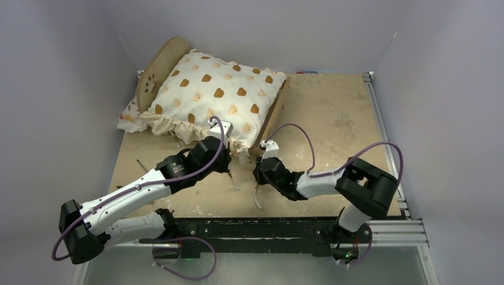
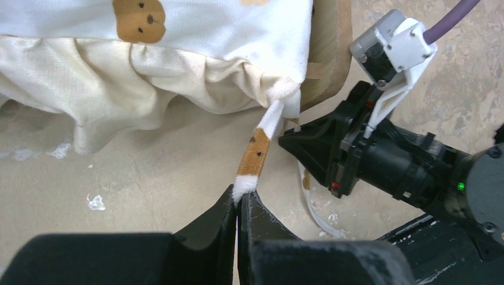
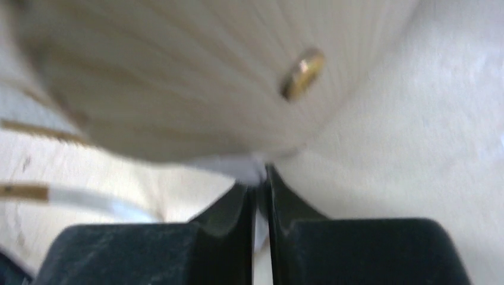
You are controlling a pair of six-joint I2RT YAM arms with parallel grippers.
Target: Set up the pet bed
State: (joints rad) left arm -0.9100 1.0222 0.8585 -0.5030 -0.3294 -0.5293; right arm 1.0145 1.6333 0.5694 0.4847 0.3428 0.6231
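Left gripper jaws are clamped together on a bear-print tie that runs taut up to the corner of the bear-print cushion. The pet bed sits at the far left of the table, headboard to the left, its foot end beside the right gripper. The cushion lies on it, its ruffle spilling over the near edge. At the wooden foot corner, below a brass screw, the right gripper has its jaws nearly together, pinching a white strip; that view is blurred.
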